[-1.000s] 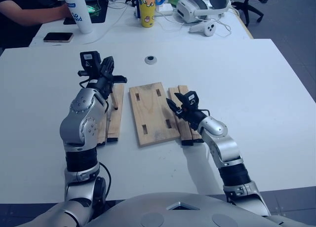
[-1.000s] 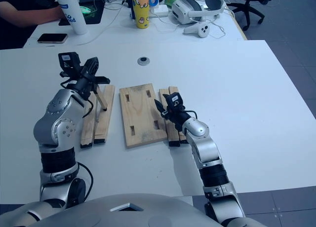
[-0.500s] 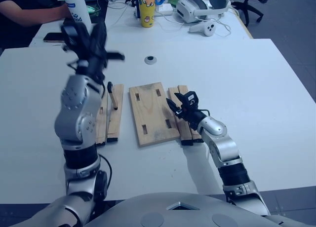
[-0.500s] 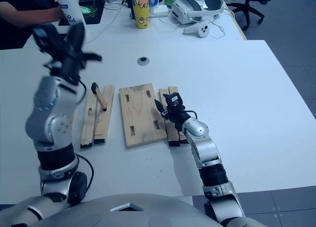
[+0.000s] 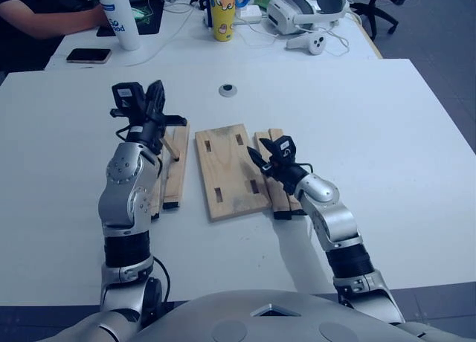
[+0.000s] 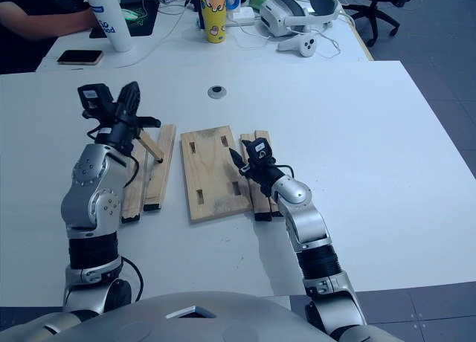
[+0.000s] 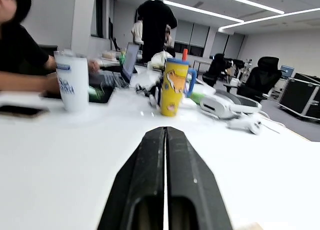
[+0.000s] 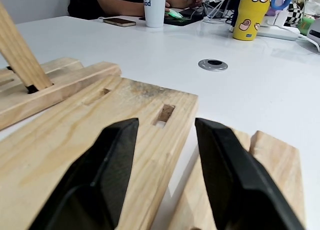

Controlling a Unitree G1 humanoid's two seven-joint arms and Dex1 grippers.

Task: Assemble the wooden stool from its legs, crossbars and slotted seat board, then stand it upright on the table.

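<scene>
Hovering parted and empty over the seat board [image 5: 227, 175] mid-table, the right gripper [image 8: 166, 127] could nudge it askew descending; the left gripper [image 7: 165, 132], pinched shut and seemingly empty, hangs above the legs [image 5: 175, 180].

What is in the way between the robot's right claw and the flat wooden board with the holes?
Nothing visible. The right gripper is open, right at the seat board's right edge, with only bare wood in front of it.
</scene>
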